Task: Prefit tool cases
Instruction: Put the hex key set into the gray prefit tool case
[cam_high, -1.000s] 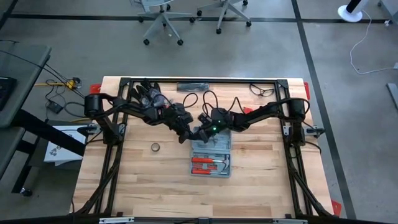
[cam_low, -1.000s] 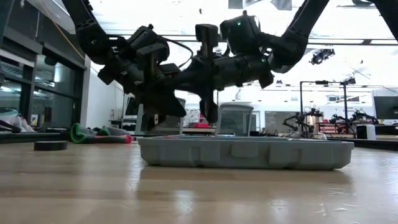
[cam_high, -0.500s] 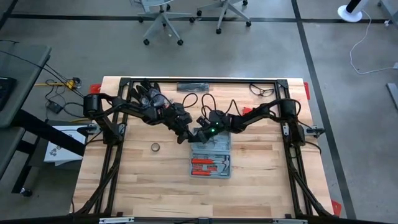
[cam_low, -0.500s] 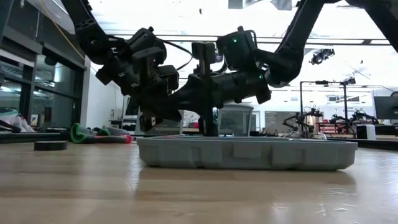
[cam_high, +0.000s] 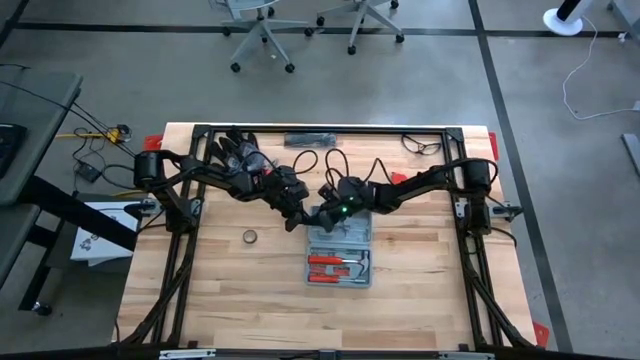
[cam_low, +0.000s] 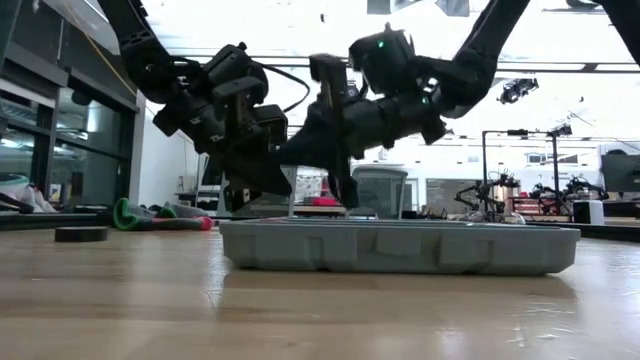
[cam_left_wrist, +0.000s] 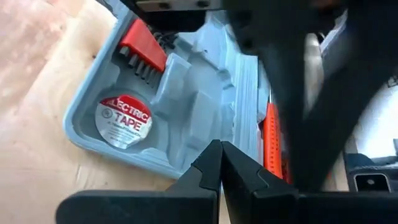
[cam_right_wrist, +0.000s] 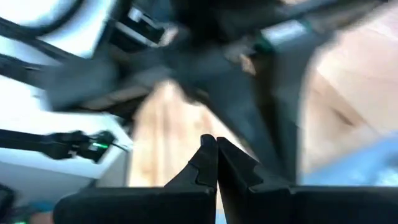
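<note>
Since the frame half a second earlier, the right gripper has been lifting off the tool case; in the low view its tip is now hanging clear above the case's rim rather than touching down into it, and the right arm's elbow is sitting farther out toward the right side of the table. The left arm is staying where it was.

The tool case is lying open and flat on the wooden table, near the middle, with its far end under the two meeting wrists. In the high view, red-handled tools are showing in its near half. The left wrist view is showing the case's moulded interior, with a roll of electrical tape seated in a round recess, a red holder of hex keys next to it, and an orange tool handle across the hinge line.

The left gripper is hovering above the case's left far corner, its fingers pressed together on nothing. The right gripper's fingers are likewise closed tight and empty.

A small dark roll is lying on the table to the left of the case, well apart from it.
</note>
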